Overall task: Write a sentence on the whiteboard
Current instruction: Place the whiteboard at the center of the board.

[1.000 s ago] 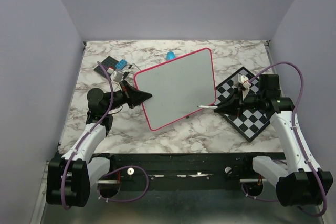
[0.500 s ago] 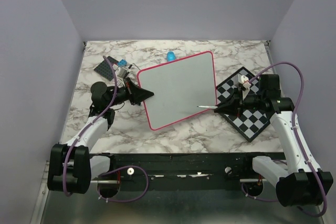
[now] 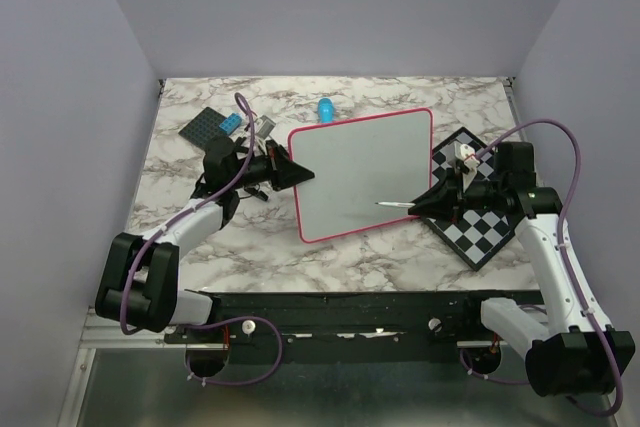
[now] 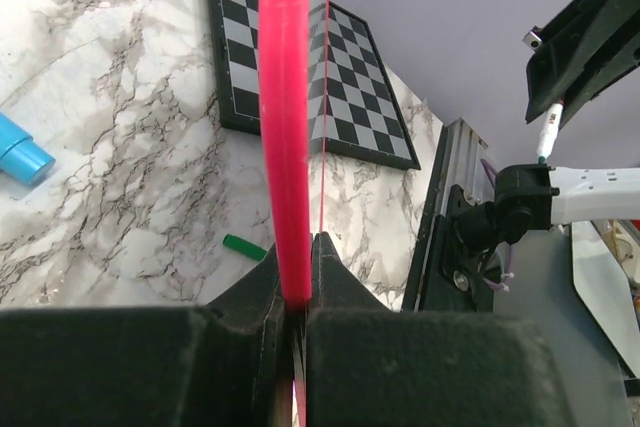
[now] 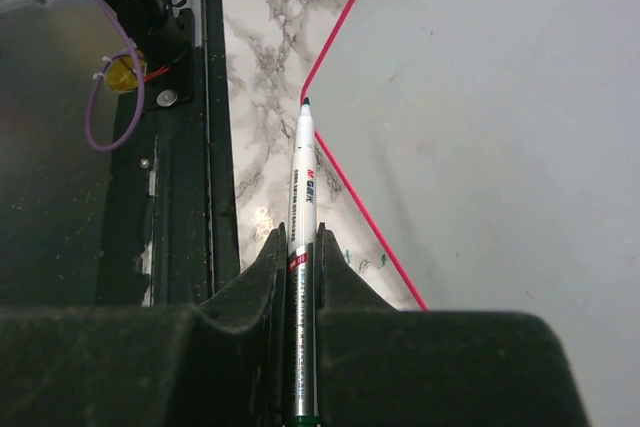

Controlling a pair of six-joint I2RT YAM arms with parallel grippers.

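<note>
While the left claw [image 4: 297, 247] pinches the whiteboard [image 3: 365, 172], the right claw [image 5: 303, 247] clamps a marker [image 5: 303, 182].

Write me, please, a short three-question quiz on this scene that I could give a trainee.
1. True or false: the whiteboard already bears green writing.
2. What does the right tool hold? A) a marker B) a chess piece C) nothing
3. Which part of the whiteboard does the left tool grip?

Key: 1. False, the surface is blank. 2. A, with its tip over the board near the lower edge. 3. The pink-red rim on the board's left edge, pinched between the fingers.
</note>
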